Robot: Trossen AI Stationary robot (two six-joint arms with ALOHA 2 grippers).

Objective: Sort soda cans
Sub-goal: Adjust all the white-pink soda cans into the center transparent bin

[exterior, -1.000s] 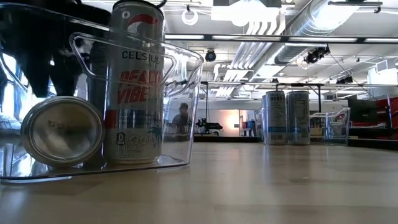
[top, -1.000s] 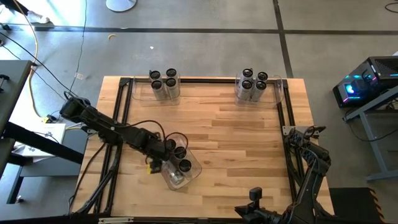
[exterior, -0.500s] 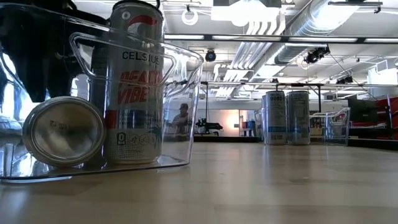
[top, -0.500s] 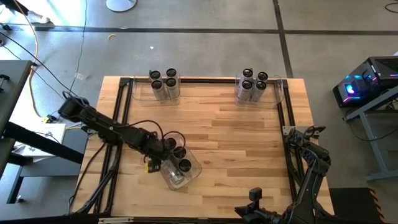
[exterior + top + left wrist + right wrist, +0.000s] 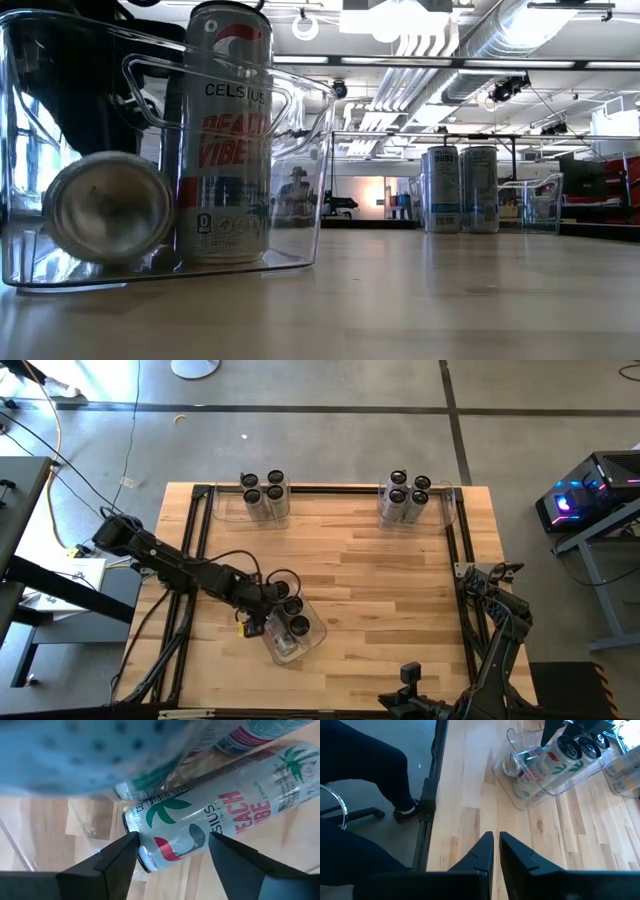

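Cans are sitting in three clear bins on the wooden surface (image 5: 380, 580). The near bin (image 5: 300, 643), taken here as the landmark, is holding upright cans and one fallen can (image 5: 210, 822) lying on its side on the bin's floor. Two far bins, well apart from the near bin at the surface's far edge, are each holding a cluster of four upright cans (image 5: 264, 491), (image 5: 406, 494).

The left hand (image 5: 268, 612) is reaching into the near bin from its left side, and in its wrist view the two dark fingers (image 5: 117, 860) are standing spread on either side of the fallen can's end, not visibly pressing on it, so the hand is grasping nothing yet. The can's long axis is running away from the fingers, roughly across the gap between them, so I judge a grasp needs the fingers straddling the body. The left arm is by far the nearer one.

The right hand (image 5: 493, 851) is waiting clenched and empty, well apart from the near bin, by the surface's front edge, right of its middle.

The low view is showing the fallen can's round end (image 5: 105, 207) beside an upright can (image 5: 228, 140), which the overhead view flattens into dark tops.
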